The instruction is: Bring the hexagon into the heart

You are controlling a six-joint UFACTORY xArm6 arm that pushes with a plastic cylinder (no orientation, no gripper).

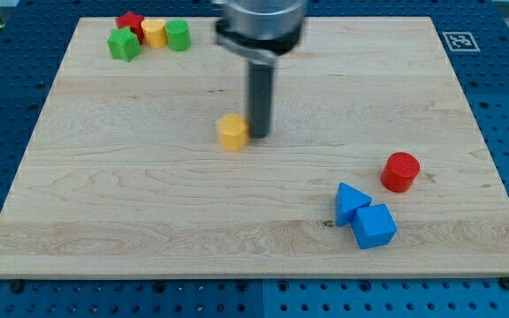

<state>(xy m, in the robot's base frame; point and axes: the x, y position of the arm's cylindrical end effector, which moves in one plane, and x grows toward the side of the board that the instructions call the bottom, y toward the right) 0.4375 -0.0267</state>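
A pale wooden surface (148,221) lies on a blue perforated base, with a black-and-white marker tag (459,40) at its 1 o'clock corner. I count eight blocks: two red, two yellow, two blue and two green, with both greens at 11 o'clock. There, four sit bunched together: a green star-like block (124,44), a red block (131,21) behind it, a yellow heart (154,33) and a green block (178,35), each touching its neighbour. Near the centre stands the yellow hexagon (233,131), well apart from that cluster. The arm carries no claw, just a dark rod; my tip (260,135) rests just beside the hexagon at its 3 o'clock side, seemingly touching. At 4 o'clock a red cylinder (401,171) stands alone, and below it a blue triangle (351,202) touches a blue cube (375,225).
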